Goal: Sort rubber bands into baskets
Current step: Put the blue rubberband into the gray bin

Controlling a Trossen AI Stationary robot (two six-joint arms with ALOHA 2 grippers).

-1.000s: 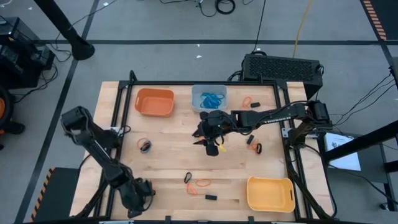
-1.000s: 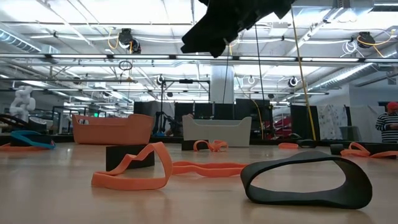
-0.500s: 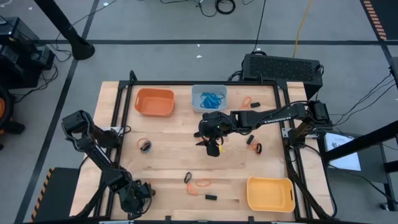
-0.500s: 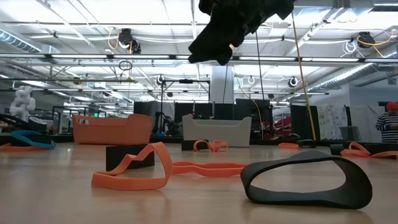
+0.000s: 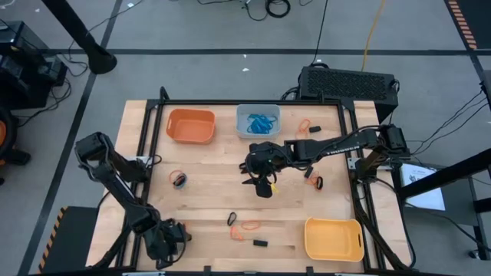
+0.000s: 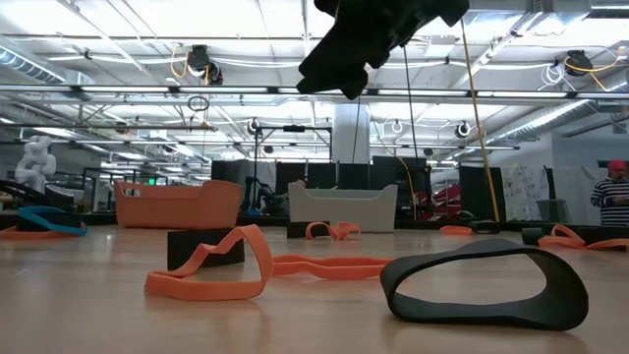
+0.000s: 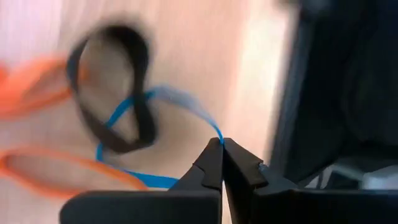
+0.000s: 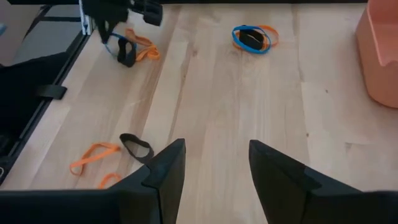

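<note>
Left gripper (image 7: 222, 144) at near-left table corner, fingers clenched on blue rubber band (image 7: 180, 102) lying over black band (image 7: 118, 93). Right gripper (image 8: 214, 168) above table centre, fingers apart, empty. Orange basket (image 5: 190, 126), blue-grey basket (image 5: 258, 121) far side; yellow basket (image 5: 333, 238) near right.

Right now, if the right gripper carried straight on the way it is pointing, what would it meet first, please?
Most likely bare tabletop: the right gripper hangs open above the wood, angled down across it. The nearest thing is a black rubber band, off to one side of its line. Depth is hard to judge.
</note>
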